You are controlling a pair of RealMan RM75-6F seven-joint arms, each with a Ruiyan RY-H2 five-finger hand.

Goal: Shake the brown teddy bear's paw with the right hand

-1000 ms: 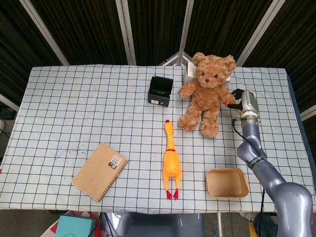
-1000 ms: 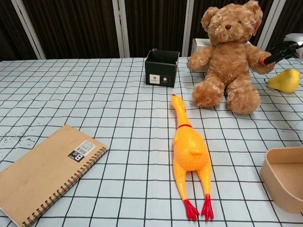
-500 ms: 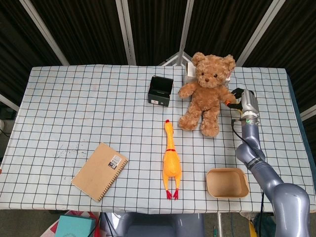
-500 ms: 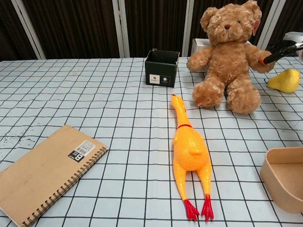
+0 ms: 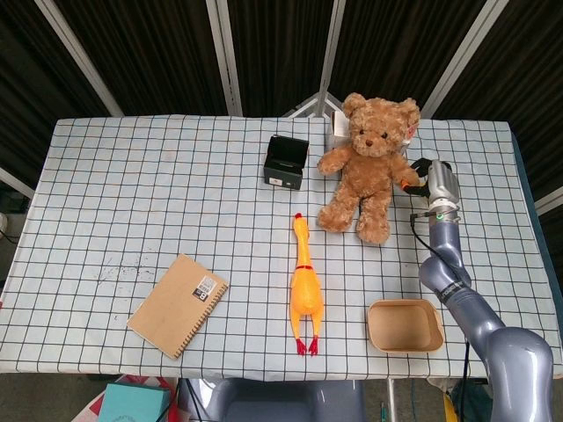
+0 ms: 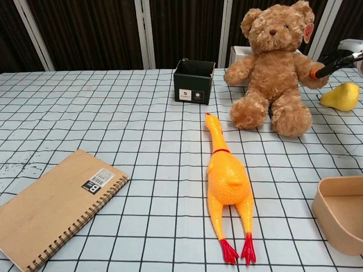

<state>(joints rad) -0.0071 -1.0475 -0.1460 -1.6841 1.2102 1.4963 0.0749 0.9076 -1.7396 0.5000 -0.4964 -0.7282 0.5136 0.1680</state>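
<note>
Rubber chicken (image 6: 228, 187) lies nearest on the counter (image 5: 132, 185), clear of the work. At two o'clock sits the brown teddy bear (image 5: 368, 167), its paw (image 6: 315, 76) touched by the right robot hand (image 5: 422, 174) (whether it grips, I cannot tell). Confirm the grip, then pump gently, so the bear stays seated.

Teddy bear (image 5: 369, 163) fuzzy plush; rubber chicken (image 5: 304, 286) glossy; notebook (image 5: 178, 305) matt kraft paper; counter (image 5: 132, 193) w/ checked cloth.
</note>
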